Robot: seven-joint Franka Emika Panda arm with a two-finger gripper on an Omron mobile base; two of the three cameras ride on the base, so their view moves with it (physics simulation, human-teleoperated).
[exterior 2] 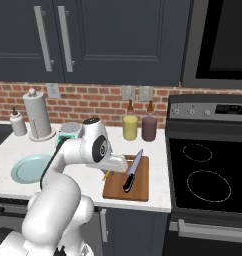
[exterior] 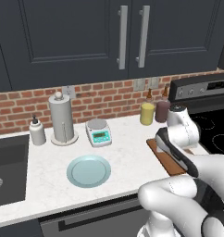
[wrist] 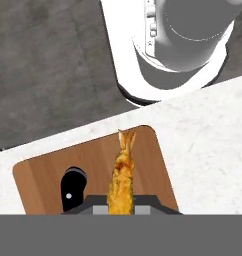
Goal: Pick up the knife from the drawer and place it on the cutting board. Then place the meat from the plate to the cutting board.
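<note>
My gripper [wrist: 121, 202] is shut on the meat [wrist: 122, 172], an orange-brown strip whose tail points away from the fingers. It hangs over the near left part of the reddish-brown cutting board [wrist: 148, 160]. The knife's black handle [wrist: 73, 189] lies on the board beside it. From the right base, the knife [exterior 2: 133, 169] lies lengthwise on the cutting board [exterior 2: 142, 186], and the gripper [exterior 2: 109, 171] holds the meat [exterior 2: 106, 176] at the board's left edge. The pale blue-green plate [exterior: 88, 170] lies bare on the counter. The drawer [exterior: 86, 221] sits below the counter's front edge.
A white scale [exterior: 98, 133], a paper towel holder [exterior: 62, 118] and a soap bottle [exterior: 37, 131] stand at the back. Yellow [exterior 2: 130, 127] and dark red [exterior 2: 149, 128] jars stand behind the board. The stove [exterior 2: 208, 175] is to the right, the sink [exterior: 7, 171] to the left.
</note>
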